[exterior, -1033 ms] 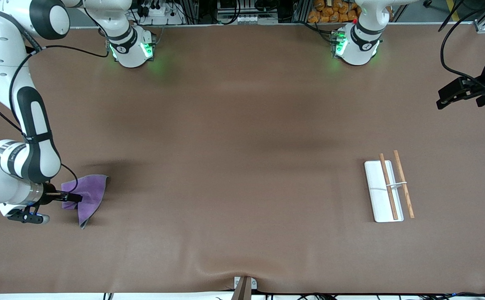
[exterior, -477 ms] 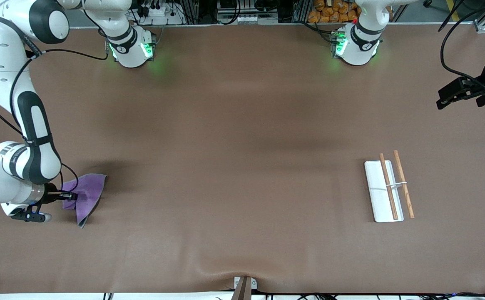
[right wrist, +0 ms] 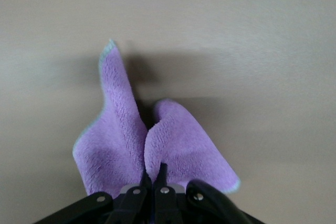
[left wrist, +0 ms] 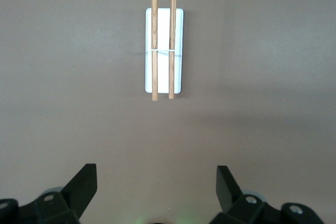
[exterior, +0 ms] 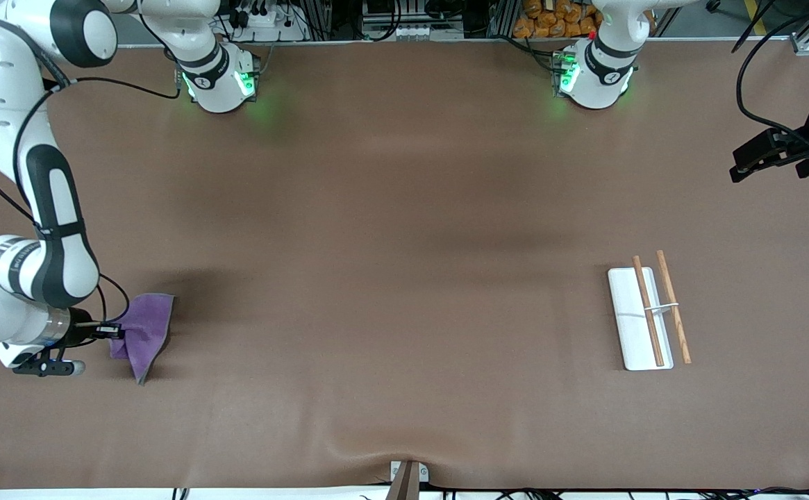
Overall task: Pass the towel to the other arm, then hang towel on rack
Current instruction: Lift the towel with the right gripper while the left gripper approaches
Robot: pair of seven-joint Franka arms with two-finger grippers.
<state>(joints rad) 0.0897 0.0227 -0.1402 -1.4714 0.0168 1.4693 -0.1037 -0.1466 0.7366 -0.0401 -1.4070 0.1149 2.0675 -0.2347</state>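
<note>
The purple towel [exterior: 144, 332] hangs bunched from my right gripper [exterior: 117, 332] at the right arm's end of the table; its lower corner reaches down to the table or near it. The fingers are shut on a fold of it. In the right wrist view the towel [right wrist: 152, 145] spreads in two flaps from the closed right gripper [right wrist: 153, 174]. The rack [exterior: 647, 316], a white base with two wooden rods, lies toward the left arm's end. My left gripper [exterior: 758, 158] is open and empty, waiting high at that end. The left wrist view shows the rack [left wrist: 163, 48] far below the left gripper [left wrist: 156, 192].
The brown table cover [exterior: 390, 278] has a small wrinkle at its edge nearest the front camera. A metal clamp [exterior: 407, 476] sits at that edge. The arm bases [exterior: 220, 80] stand along the edge farthest from the front camera.
My right gripper has drawn the towel slightly toward the right arm's end and lifted it; the cloth has gathered narrower. The left arm has not moved.
</note>
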